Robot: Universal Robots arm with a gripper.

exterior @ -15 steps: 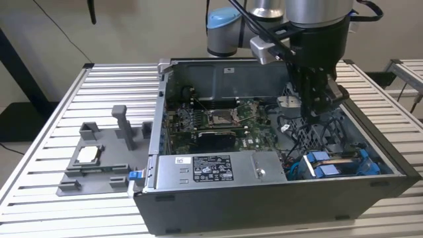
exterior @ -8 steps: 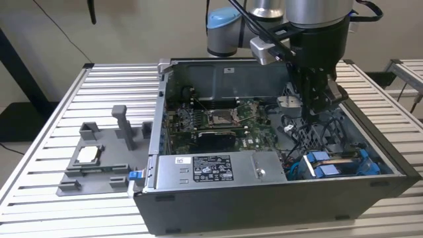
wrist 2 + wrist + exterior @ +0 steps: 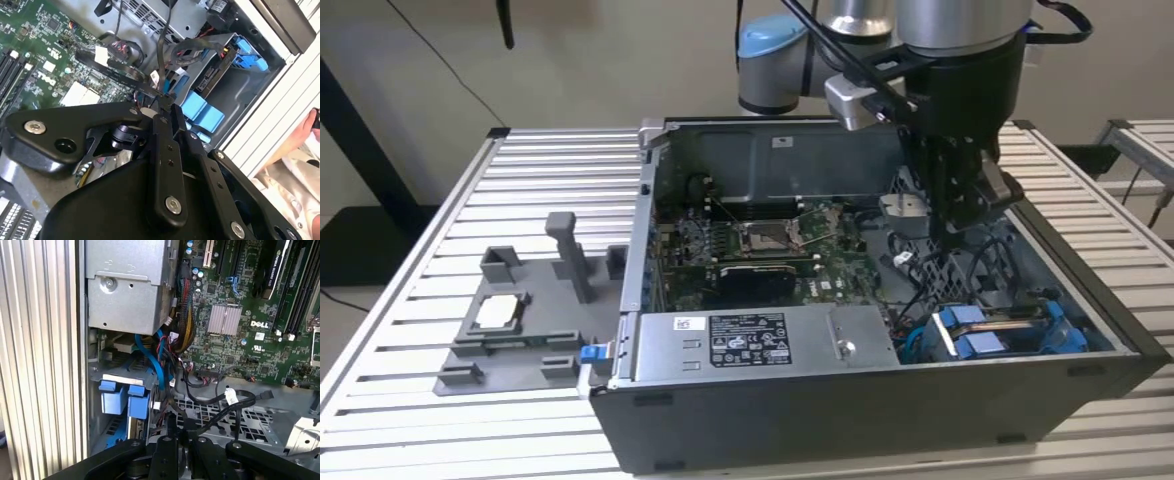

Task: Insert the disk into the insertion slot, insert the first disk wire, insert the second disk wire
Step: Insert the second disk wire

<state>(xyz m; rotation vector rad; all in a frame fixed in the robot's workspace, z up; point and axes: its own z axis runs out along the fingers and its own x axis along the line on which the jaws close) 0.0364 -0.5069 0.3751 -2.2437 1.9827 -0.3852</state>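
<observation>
**A:** Which step is this?

**B:** The disk [image 3: 1003,330] sits in its slot [image 3: 120,374], blue tabs outward, in a corner of the case [image 3: 854,420]. I'd say the first wire is in hand: the pincer [image 3: 161,102] is pinched narrow on a black wire [image 3: 159,55].

**A:** What does plugging it call for?

**B:** Lining its end up with the disk's socket. Room is tight, with loose cables [image 3: 186,332] beside and the case wall near. Only overhead looks open.

wall [image 3: 587,60] plain beige | table [image 3: 454,200] silver slatted metal
</observation>
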